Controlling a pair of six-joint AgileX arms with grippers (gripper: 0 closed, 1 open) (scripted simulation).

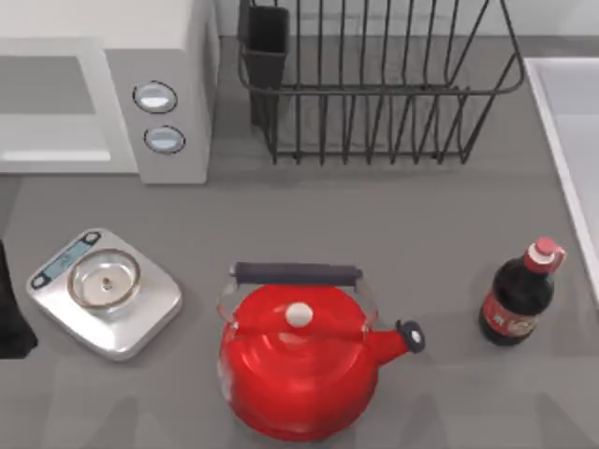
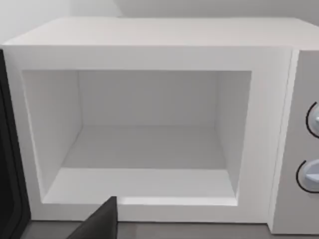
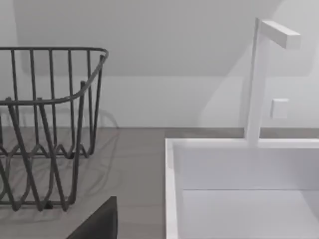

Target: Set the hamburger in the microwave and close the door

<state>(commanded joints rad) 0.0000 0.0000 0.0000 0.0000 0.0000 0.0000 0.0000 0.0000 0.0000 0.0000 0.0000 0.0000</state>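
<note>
The microwave [image 1: 173, 56] stands at the table's back left with its front uncovered. In the left wrist view its pale inside [image 2: 149, 149] holds nothing. A dark upright edge [image 2: 9, 164] stands beside the opening's left side; I cannot tell whether it is the door. The hamburger is out of view, and the scale's round pan [image 1: 105, 281] is bare. A dark finger [image 2: 102, 221] of my left gripper points at the microwave from in front. A dark finger [image 3: 102, 221] of my right gripper hangs over the table between the dish rack [image 3: 45, 124] and the sink [image 3: 239, 169].
A big red kettle [image 1: 299, 365] stands front centre. A dark sauce bottle [image 1: 519, 295] is at its right. The wire dish rack [image 1: 374, 84] fills the back middle, and the white sink [image 1: 571, 140] runs along the right side. A dark shape [image 1: 11, 313] sits at the left edge.
</note>
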